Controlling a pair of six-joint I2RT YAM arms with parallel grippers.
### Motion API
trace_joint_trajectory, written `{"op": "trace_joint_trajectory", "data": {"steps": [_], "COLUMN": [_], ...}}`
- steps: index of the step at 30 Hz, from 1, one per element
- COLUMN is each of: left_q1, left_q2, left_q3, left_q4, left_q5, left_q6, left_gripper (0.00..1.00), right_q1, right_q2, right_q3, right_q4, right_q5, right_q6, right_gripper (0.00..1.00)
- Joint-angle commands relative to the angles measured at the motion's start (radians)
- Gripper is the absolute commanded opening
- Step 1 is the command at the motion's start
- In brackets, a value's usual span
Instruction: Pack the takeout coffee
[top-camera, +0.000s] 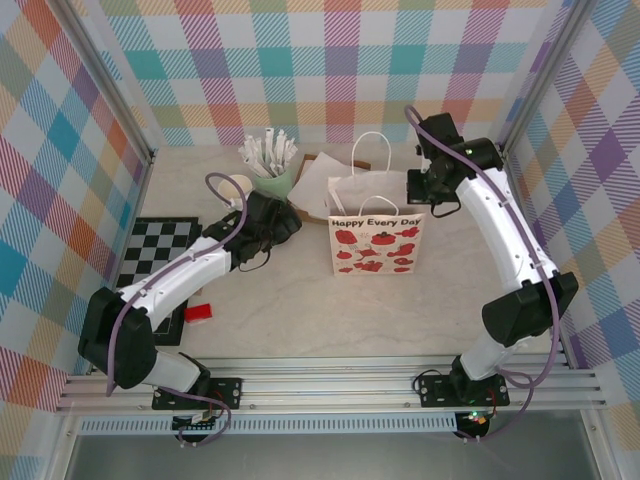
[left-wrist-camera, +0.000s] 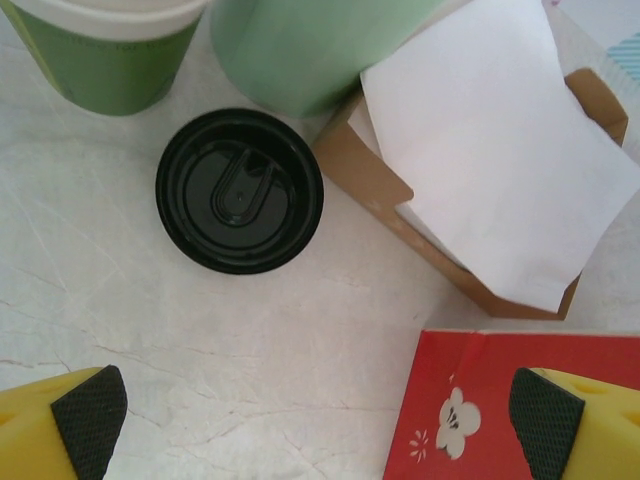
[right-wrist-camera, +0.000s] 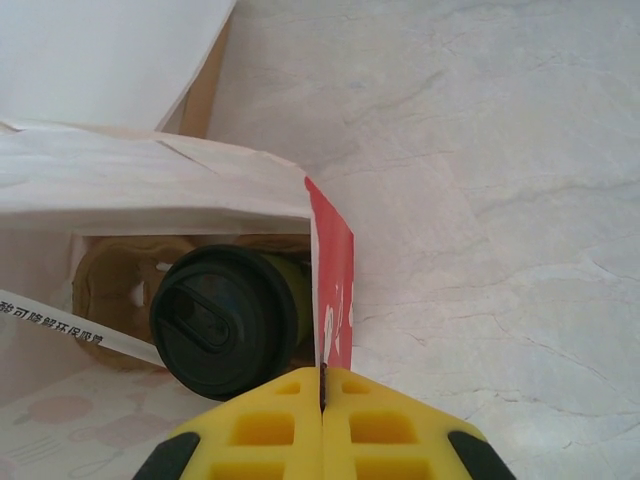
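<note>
The takeout coffee sits inside the paper bag, whose rim the right gripper pinches. The left gripper hangs wide open above a loose black lid

Ahead of the left gripper and slightly left, a loose black lid lies flat on the marbled table. Beyond the lid stand a green cup with a cream rim and, beside it, a mint-green cup holding white sticks. Ahead and right, a brown cardboard box holds white napkins. A red-printed paper bag sits close on the gripper's right. A checkerboard mat and a small red object lie well behind it.
</note>
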Motion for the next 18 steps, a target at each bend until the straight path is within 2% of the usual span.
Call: {"op": "trace_joint_trajectory", "data": {"steps": [1, 5, 10, 14, 18], "left_q1": [0.008, 0.008, 0.010, 0.031, 0.001], "left_q2": [0.014, 0.023, -0.094, -0.173, -0.223], "left_q3": [-0.004, -0.006, -0.042, 0.026, 0.156], "left_q4": [0.049, 0.097, 0.115, -0.023, -0.084], "left_q5": [0.082, 0.155, 0.129, 0.159, 0.316], "left_q6": [0.041, 0.090, 0.137, 0.137, 0.227], "left_gripper": [1.00, 1.00, 1.00, 1.00, 0.99], "right_q1": [-0.007, -0.007, 0.000, 0.028, 0.045], "right_q2": [-0.012, -0.010, -0.024, -0.031, -0.045], "right_q3": [-0.006, 0.007, -0.043, -0.052, -0.041], "right_q4": [-0.025, -0.040, -0.006, 0.026, 0.033], "right_q5": [0.002, -0.059, -0.188, -0.216, -0.220], "right_q6": [0.017, 0.026, 0.054, 0.079, 0.091], "right_gripper": [0.06, 0.06, 0.06, 0.07, 0.08]}}
